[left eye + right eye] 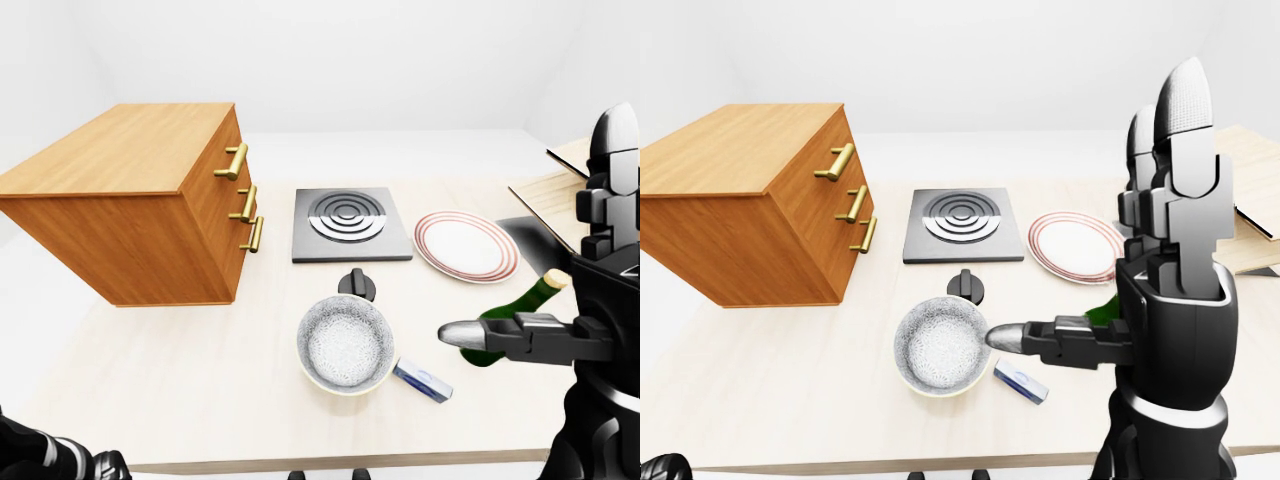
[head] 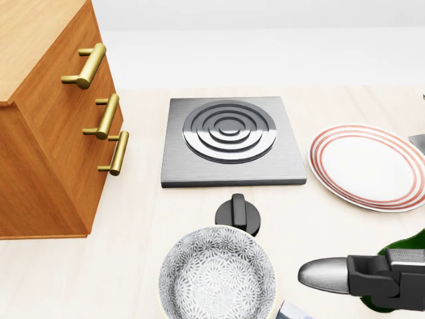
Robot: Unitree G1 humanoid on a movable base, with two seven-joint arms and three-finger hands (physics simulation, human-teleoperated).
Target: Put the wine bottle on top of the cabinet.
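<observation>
The right hand stands at the right of the left-eye view with two fingers pointing straight up and a third, silver-tipped finger stretched sideways across the green bottle. The fingers are spread, not wrapped round the bottle, so the hand is open. The bottle is upright, its cork toward the upper right, with its base near the desk; whether it touches the desk cannot be told. Just left of the fingertip lies a small blue-and-white box, and beside that a patterned bowl. Above the bowl sits a black knob, then a grey hob plate, with a red-ringed plate to its right. The cabinet stands well apart at the left, brass handles facing the hob. The left hand shows only at the bottom left corner; its fingers cannot be made out.
</observation>
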